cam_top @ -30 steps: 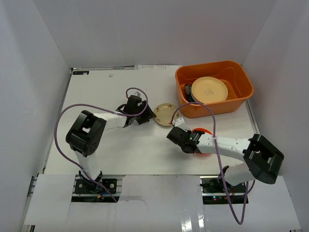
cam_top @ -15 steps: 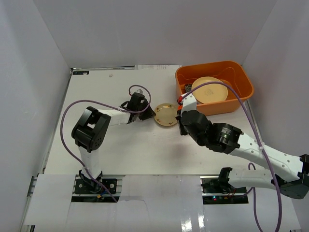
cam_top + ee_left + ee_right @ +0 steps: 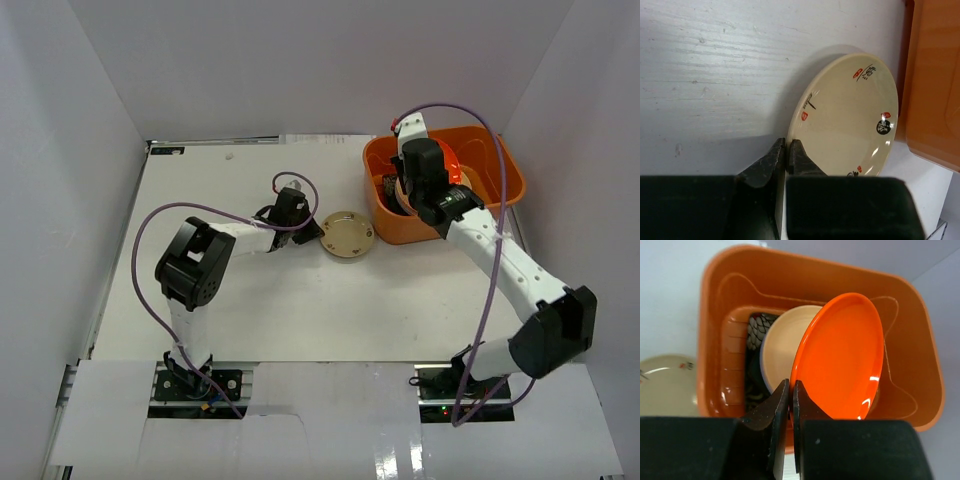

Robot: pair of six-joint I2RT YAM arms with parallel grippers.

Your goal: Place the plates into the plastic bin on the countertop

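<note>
We held the round orange-red plate point(image 3: 840, 357) by its rim in our clamped right gripper point(image 3: 791, 385), tilted directly above the orange plastic bin point(image 3: 720, 300) and its cream plate point(image 3: 780, 345), while our left gripper point(image 3: 786, 145) pinched the round tan plate point(image 3: 850, 115) on the white countertop point(image 3: 715, 60) beside the bin.

The right gripper point(image 3: 791, 385) is pinching the rim of an orange-red plate point(image 3: 840, 357), holding it tilted over the orange plastic bin point(image 3: 715, 305). A cream plate point(image 3: 782, 347) and a dark patterned plate point(image 3: 757, 327) are lying inside, while a tan plate point(image 3: 665, 385) is sitting on the white countertop point(image 3: 665, 300) just beside the bin.
</note>
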